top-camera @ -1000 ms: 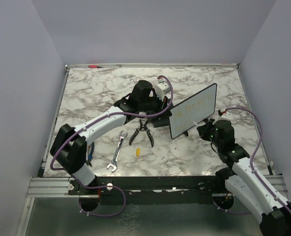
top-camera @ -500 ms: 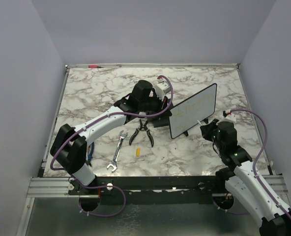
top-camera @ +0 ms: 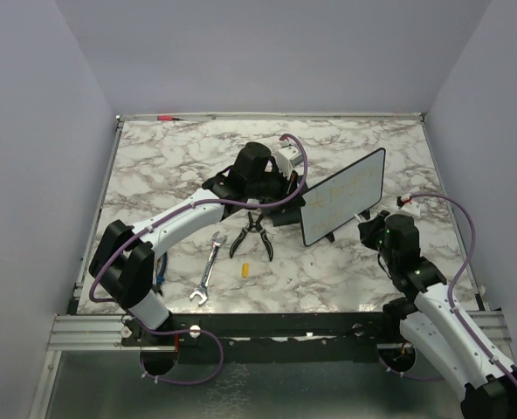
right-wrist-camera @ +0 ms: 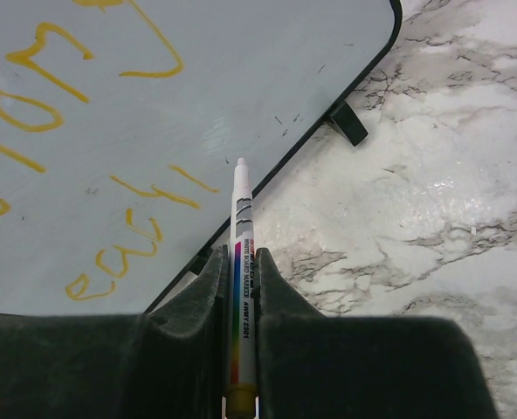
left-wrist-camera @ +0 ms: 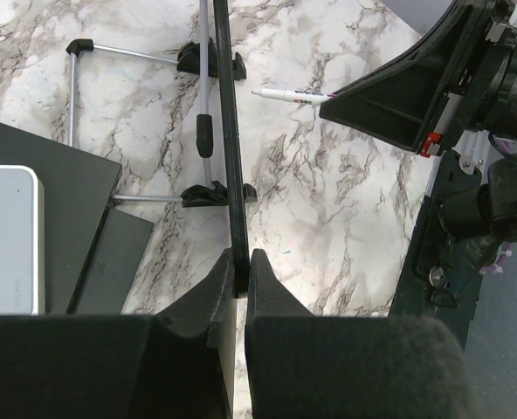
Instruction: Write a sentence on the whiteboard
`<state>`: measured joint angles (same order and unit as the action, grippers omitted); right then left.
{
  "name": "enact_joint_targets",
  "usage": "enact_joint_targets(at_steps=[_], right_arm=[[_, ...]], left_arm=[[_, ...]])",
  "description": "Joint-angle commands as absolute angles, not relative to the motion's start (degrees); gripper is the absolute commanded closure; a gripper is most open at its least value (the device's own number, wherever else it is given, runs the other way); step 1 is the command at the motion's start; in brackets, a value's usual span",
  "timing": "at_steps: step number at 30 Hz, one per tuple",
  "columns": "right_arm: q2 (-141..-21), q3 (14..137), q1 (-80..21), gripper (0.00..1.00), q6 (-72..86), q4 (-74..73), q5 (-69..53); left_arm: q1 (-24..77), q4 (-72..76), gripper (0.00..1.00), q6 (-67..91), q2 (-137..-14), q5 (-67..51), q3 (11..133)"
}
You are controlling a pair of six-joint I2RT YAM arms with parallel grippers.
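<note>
on the marble table [top-camera: 154,166] — whiteboard [top-camera: 344,208]: upright, right of centre
sentence [right-wrist-camera: 149,195]: yellow strokes across its face
left gripper [left-wrist-camera: 239,262]: clamped on whiteboard's edge
right gripper [right-wrist-camera: 238,262]: gripping marker [right-wrist-camera: 240,218] — tip near lower frame, contact unclear

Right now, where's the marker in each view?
Top: marker right of centre, by the whiteboard's lower edge.
Left wrist: upper middle, right of the edge-on whiteboard.
Right wrist: bottom centre, in the right pincer.
Shared landmark: the whiteboard.
</note>
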<state>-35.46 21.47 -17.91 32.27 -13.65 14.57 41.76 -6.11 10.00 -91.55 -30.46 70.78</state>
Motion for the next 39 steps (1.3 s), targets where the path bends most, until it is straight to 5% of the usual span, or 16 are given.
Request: enact_joint_targets(at_steps=[1,39], right_arm=[[-35.9,21.9,-17.4,0.99,30.8,-10.8,16.2],[-43.2,21.1,-16.3,0.99,31.6,0.5,9.6]], left_arm=[[42.7,-8.2,1.00,9.6,-91.8,-33.0,71.9],[42.7,-8.2,1.00,10.0,-92.1,-33.6,72.1]])
